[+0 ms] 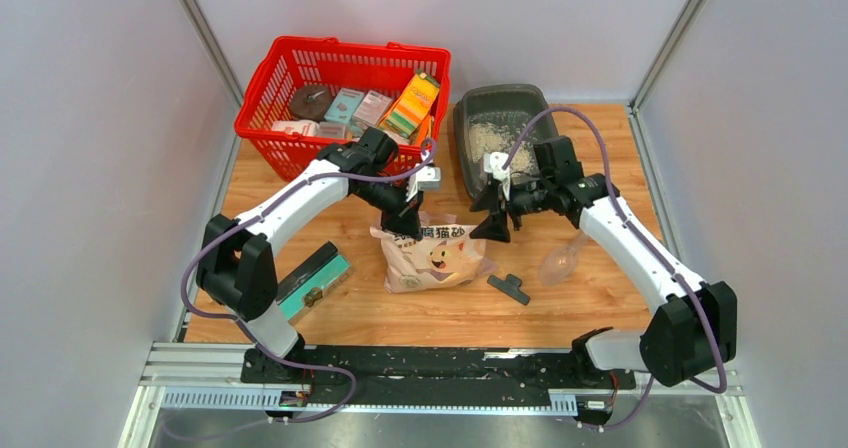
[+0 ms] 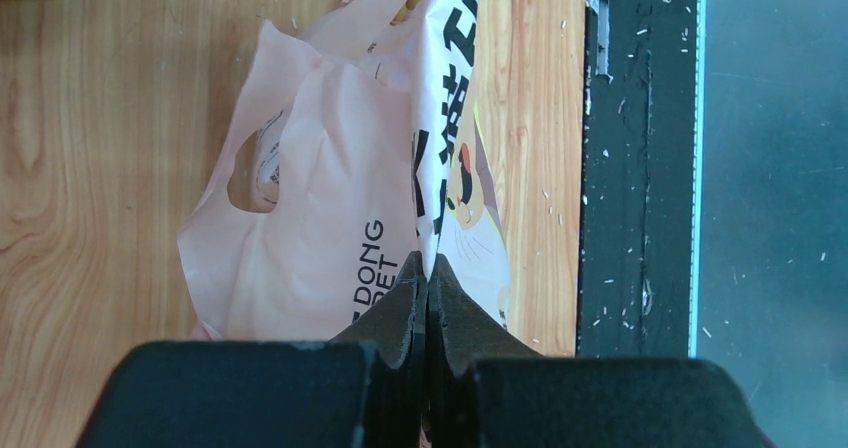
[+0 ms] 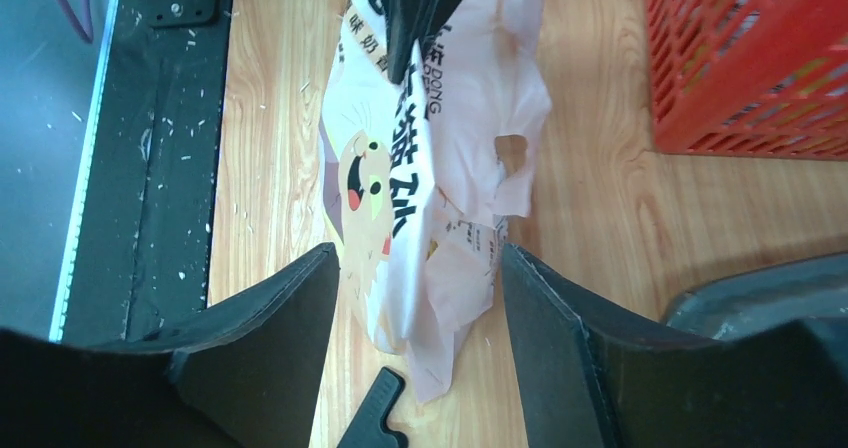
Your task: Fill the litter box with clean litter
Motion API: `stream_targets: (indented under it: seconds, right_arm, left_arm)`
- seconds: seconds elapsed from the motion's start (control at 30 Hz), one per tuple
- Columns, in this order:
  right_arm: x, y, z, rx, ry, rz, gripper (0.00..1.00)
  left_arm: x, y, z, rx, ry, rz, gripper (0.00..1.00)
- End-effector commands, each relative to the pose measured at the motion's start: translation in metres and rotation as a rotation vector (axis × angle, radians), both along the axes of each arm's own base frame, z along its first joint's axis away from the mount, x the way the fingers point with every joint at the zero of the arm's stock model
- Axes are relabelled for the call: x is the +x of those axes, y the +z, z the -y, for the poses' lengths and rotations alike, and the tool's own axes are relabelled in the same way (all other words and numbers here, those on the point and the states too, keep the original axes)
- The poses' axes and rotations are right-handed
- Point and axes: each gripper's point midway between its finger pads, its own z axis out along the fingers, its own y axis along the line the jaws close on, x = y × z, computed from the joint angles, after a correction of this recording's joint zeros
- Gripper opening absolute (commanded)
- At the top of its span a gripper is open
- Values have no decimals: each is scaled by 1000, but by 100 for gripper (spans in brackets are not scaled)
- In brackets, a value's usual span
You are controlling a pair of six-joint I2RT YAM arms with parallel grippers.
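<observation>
Two hands: left hand (image 2: 428, 268) pinches the litter bag (image 2: 310, 218), right hand (image 3: 418, 258) spread open nearby.

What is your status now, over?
Left pincer shut on litter bag. Right pincer open near it. Litter box holds some litter. Red basket beside box.

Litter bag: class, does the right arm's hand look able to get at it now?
Probably yes: the right hand is open just beside the litter bag, nothing between them; the left hand pinches it elsewhere.
</observation>
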Motion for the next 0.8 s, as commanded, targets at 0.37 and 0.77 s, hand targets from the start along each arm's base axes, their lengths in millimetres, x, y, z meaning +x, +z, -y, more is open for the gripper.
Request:
stream_targets:
  seconds: [0.37, 0.77]
  right_arm:
    - [20, -21, -19, 6, -60, 29, 2]
    - [16, -24, -22, 3, -46, -64, 2]
  left_arm:
    - [-9, 25, -8, -88, 33, 1, 31]
    - [43, 39, 65, -234, 6, 255, 63]
